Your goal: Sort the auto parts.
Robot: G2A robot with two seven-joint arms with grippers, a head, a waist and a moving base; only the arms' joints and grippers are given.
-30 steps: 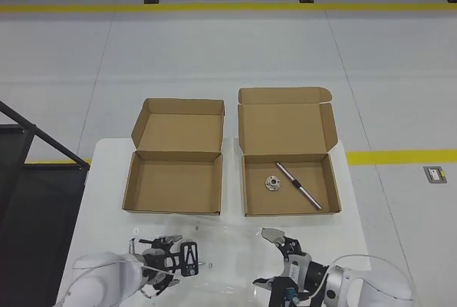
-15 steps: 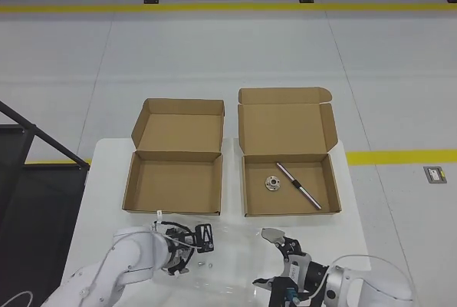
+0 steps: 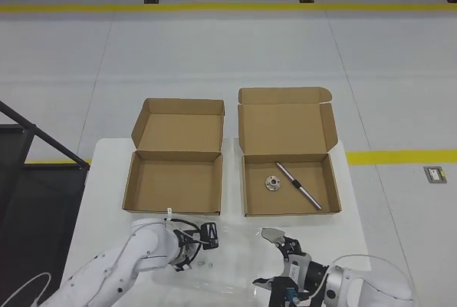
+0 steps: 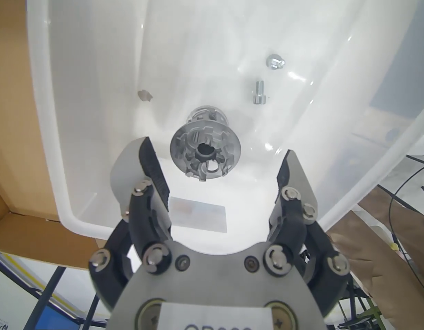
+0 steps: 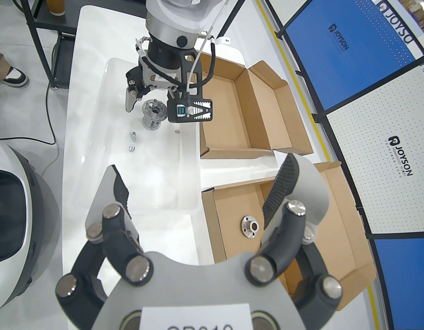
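Left gripper (image 4: 217, 149), jaws wide, hangs over the hub (image 4: 205, 154); two bolts (image 4: 259, 92) just beyond it, unsorted. Right gripper (image 5: 203, 164) likewise wide; rod (image 3: 297, 184) and disc (image 3: 272, 183) already boxed.

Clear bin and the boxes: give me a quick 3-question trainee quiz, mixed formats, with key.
1. True or false: the left gripper is shut on the spoked metal hub in the clear bin.
2. How many small bolts lie in the bin near the hub? A) one B) two C) four
3. Fill in: the cardboard box on the robot's right holds a round flange and a thin metal ____.

Key: 1 false, it is open. 2 B. 3 rod.
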